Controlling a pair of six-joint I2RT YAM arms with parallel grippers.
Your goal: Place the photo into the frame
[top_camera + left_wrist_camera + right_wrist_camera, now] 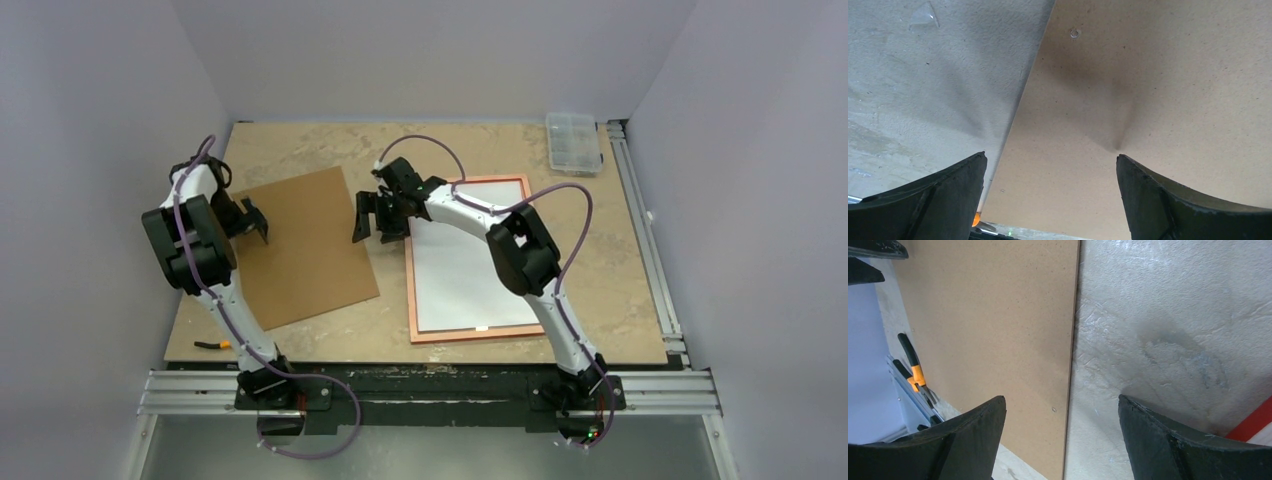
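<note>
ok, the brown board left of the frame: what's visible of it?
The brown board is a thin plain rectangle, fibreboard by its look, matte, with small ring-like marks near its edges. It lies flat and skewed on the table, left of the frame, apart from it. The open left gripper stands over its left edge, the open right gripper over its right; neither grips it.

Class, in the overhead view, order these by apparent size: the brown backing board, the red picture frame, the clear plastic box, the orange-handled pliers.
1. The thin red rectangular picture frame and the flat brown backing board: too alike to rank.
2. The clear plastic compartment box.
3. The orange-handled pliers, smallest.
</note>
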